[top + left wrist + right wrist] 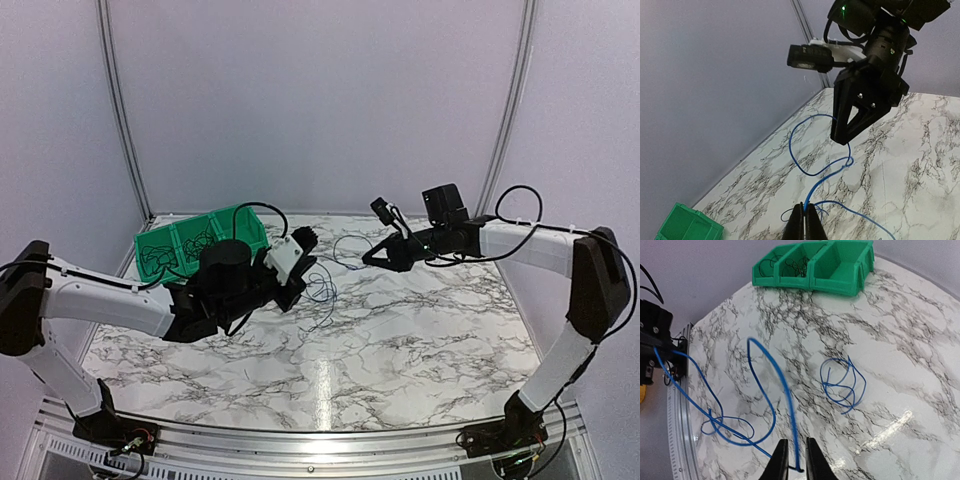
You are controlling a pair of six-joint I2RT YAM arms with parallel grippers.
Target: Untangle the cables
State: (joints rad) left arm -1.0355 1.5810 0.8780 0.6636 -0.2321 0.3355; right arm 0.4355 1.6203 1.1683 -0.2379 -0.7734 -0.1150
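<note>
The blue cable (784,382) in work runs in slack loops between the two arms, to the right of the green bin (840,280) in the overhead view, with one tight crossing along its length. A second blue coil (841,382) lies apart on the desk (900,340), on the near side of the bin. The left gripper (804,212) has its jaws clenched on one end. The right gripper (796,442) has its jaws parted by a narrow gap, with a bend of the cable between them and not visibly pinched. Treat the wire as very light, limp and springy. Expect it to keep its curl and to slip from a loose pinch. Take hold on a straight stretch just beside the crossing, and draw it apart gently.
</note>
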